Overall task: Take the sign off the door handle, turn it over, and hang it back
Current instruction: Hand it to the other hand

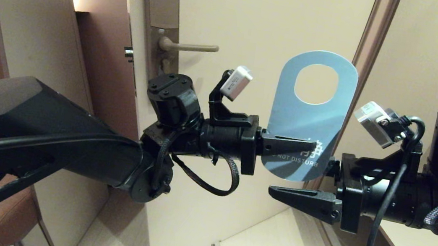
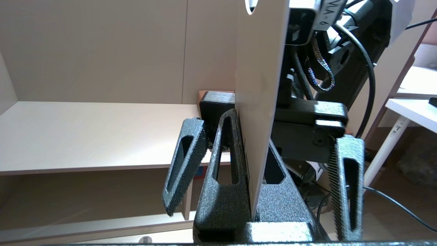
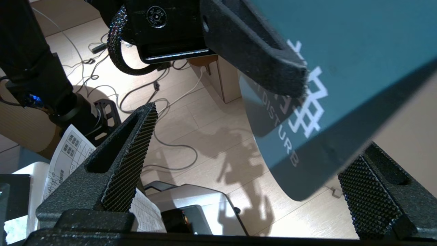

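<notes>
The sign [image 1: 308,122] stands upright in front of the door, hole at the top and blue DO NOT DISTURB face toward the head view. My left gripper [image 1: 312,146] is shut on its lower left edge. In the left wrist view the sign [image 2: 261,85] shows edge-on with its white face, clamped in the left gripper [image 2: 254,143]. My right gripper [image 1: 295,173] is open at the sign's bottom end, its fingers [image 2: 186,164] standing on either side of the card without touching. The right wrist view shows the right gripper [image 3: 252,136] wide apart with the sign [image 3: 358,68] between. The door handle [image 1: 189,46] is bare, up and to the left.
The cream door [image 1: 258,18] fills the middle, with its lock plate [image 1: 161,18] at the left and the door frame [image 1: 372,37] just right of the sign. A padded panel [image 1: 40,36] stands at the left. Cables [image 3: 160,112] lie on the floor below.
</notes>
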`<state>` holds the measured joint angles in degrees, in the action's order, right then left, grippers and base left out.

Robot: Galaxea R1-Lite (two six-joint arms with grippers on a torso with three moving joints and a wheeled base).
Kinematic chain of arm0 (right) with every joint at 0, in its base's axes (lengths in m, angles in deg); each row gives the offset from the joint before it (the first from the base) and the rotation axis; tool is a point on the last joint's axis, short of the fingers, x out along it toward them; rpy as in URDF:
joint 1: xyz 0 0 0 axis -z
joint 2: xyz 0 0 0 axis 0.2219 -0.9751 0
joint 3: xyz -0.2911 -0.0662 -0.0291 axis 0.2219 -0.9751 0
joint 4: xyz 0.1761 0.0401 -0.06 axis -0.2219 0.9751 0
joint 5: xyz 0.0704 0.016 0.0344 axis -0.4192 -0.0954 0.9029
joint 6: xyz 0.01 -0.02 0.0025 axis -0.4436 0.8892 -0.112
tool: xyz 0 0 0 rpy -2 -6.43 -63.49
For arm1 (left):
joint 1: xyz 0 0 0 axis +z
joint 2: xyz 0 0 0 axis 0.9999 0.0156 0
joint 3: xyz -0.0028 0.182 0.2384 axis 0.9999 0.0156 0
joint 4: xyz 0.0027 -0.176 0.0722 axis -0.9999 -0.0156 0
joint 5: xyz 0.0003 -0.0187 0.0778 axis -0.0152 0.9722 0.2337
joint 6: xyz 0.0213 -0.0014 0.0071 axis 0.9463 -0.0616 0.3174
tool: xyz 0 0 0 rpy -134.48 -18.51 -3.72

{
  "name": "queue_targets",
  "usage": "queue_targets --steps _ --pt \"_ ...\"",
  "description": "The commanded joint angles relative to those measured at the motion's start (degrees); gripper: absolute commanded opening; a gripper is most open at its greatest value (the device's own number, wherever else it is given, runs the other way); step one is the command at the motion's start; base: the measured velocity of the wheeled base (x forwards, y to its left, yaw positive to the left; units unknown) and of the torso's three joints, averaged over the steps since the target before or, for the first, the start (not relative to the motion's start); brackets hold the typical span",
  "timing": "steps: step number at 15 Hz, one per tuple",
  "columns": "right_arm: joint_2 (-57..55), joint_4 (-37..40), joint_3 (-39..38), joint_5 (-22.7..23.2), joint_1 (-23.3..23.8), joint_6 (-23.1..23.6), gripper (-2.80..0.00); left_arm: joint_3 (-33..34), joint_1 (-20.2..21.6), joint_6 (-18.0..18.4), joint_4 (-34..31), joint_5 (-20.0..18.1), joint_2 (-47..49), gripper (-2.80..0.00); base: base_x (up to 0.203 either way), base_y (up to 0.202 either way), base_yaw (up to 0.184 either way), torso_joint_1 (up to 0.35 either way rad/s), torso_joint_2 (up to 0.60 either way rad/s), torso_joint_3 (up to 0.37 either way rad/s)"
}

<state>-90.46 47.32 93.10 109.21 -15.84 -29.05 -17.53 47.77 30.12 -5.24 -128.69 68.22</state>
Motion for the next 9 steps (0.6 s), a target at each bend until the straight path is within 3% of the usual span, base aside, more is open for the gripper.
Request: queue_targets --steps 1,9 --pt "-0.2 -0.2 0.0 0.2 0.0 0.0 0.00 -0.6 -0.2 -0.9 0.8 -0.3 0.3 -2.80 0.000 0.000 0.000 0.000 0.00 0.000" --pt "-1.8 -0.9 0.9 0.1 0.2 0.0 0.00 -0.5 -0.8 -2.3 2.4 1.7 0.3 -2.80 0.000 0.000 0.000 0.000 0.00 0.000"
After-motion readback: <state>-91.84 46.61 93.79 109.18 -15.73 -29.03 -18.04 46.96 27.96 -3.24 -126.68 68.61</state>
